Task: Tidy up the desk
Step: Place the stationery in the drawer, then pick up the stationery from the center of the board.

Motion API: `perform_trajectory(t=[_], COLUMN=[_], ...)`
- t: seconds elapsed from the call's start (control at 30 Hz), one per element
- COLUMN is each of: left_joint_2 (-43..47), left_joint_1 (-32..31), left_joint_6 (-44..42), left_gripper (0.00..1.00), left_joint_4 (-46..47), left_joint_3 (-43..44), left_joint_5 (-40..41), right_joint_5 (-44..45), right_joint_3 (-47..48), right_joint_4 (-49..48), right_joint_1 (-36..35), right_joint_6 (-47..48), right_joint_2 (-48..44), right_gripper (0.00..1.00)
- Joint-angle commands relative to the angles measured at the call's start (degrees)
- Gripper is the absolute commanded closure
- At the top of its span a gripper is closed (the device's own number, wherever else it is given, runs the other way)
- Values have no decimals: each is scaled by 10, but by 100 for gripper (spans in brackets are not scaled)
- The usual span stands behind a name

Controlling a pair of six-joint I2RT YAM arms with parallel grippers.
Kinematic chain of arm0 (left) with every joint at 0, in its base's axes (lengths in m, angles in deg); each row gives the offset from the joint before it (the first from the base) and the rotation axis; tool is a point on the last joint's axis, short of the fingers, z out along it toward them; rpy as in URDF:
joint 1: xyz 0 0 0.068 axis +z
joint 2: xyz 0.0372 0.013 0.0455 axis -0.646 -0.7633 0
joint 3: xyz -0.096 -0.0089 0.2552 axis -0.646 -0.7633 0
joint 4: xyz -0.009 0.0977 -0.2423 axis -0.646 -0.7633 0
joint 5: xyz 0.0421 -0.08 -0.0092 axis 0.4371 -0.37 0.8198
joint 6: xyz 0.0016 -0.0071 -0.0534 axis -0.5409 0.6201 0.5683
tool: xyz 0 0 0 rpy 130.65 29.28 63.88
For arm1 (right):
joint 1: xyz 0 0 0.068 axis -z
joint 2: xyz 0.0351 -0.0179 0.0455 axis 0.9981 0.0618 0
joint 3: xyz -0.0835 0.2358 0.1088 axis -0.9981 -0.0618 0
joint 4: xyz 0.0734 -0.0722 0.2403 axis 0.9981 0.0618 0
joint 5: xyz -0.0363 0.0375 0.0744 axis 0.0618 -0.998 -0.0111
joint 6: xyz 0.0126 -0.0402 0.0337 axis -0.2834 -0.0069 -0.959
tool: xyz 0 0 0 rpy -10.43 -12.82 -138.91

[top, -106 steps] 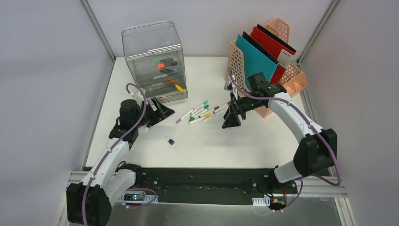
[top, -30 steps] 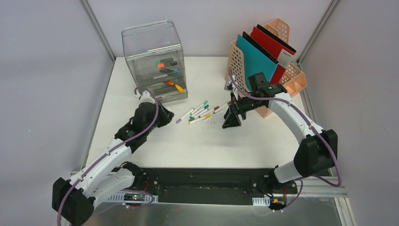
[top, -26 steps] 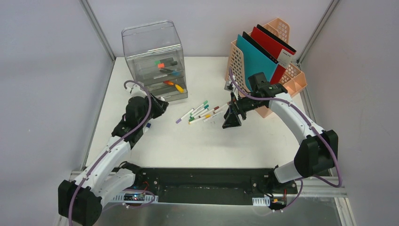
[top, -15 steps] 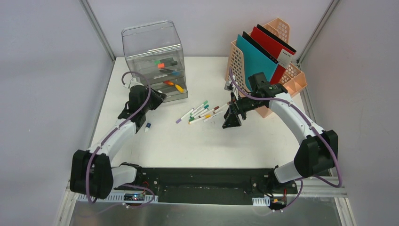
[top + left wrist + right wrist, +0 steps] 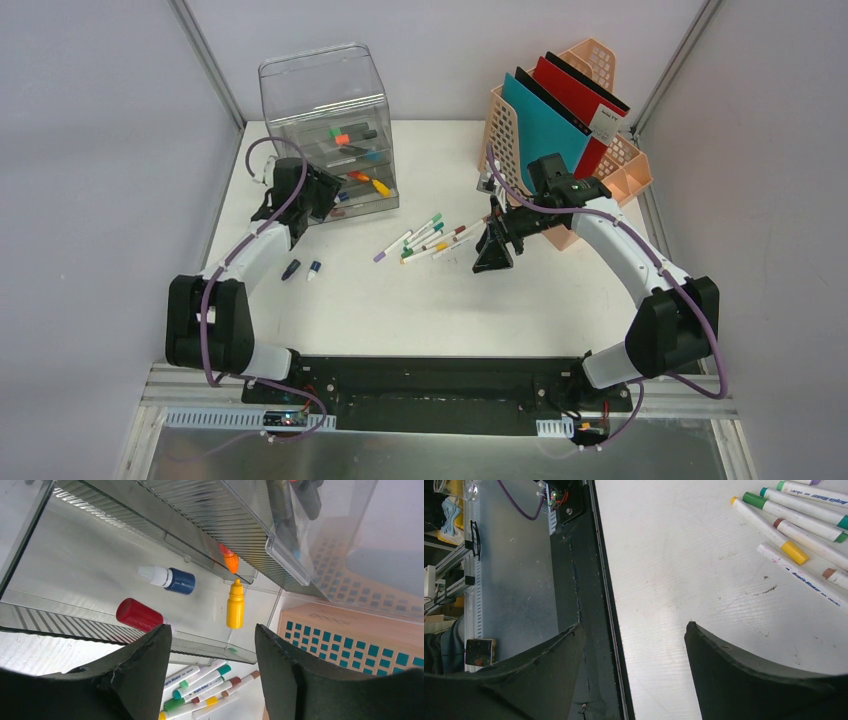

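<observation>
The white desk [image 5: 450, 300] holds a clear drawer unit [image 5: 330, 125] at the back left, its lowest drawer [image 5: 100, 575] pulled out. My left gripper [image 5: 325, 195] [image 5: 212, 630] hangs open at that drawer's front, nothing between its fingers. Inside lie a blue bottle [image 5: 170, 579], a red-capped item [image 5: 139, 615], a yellow bottle [image 5: 235, 605] and an orange one [image 5: 229, 560]. Several markers [image 5: 425, 238] [image 5: 794, 525] lie loose mid-desk. My right gripper [image 5: 492, 255] [image 5: 635, 625] stands open and empty just right of them, above bare desk.
A peach mesh organizer [image 5: 610, 170] with teal, red and black folders [image 5: 545, 115] stands at the back right. Two small pieces, one black [image 5: 291, 268] and one blue-tipped [image 5: 313, 269], lie near the left arm. The black rail [image 5: 430, 385] runs along the near edge.
My left arm swung from mid-desk back and left to the drawer unit, and its jaws are reopening. A small blue-capped bottle no longer lies mid-desk. The right arm stayed still.
</observation>
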Motion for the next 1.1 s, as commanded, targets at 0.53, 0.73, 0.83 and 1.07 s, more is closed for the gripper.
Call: perform_trajectory(t=[0.53, 0.73, 0.83, 1.07], left_joint_2=[312, 332, 310, 250], left_joint_1=[4, 4, 3, 4], left_joint_6=[-323, -288, -269, -275], left_gripper=[29, 31, 30, 29], left_joint_4=[-80, -137, -135, -132], left_joint_3=[-177, -207, -223, -212], left_joint_5=[-213, -72, -17, 33], right_joint_5=[9, 9, 9, 7], right_joint_3=[17, 18, 18, 18], right_joint_4=[-3, -2, -1, 1], right_joint_1=[-5, -6, -6, -6], right_joint_6=[19, 20, 21, 24], right_joint_2=[-15, -13, -15, -16], right_gripper=[23, 23, 23, 23])
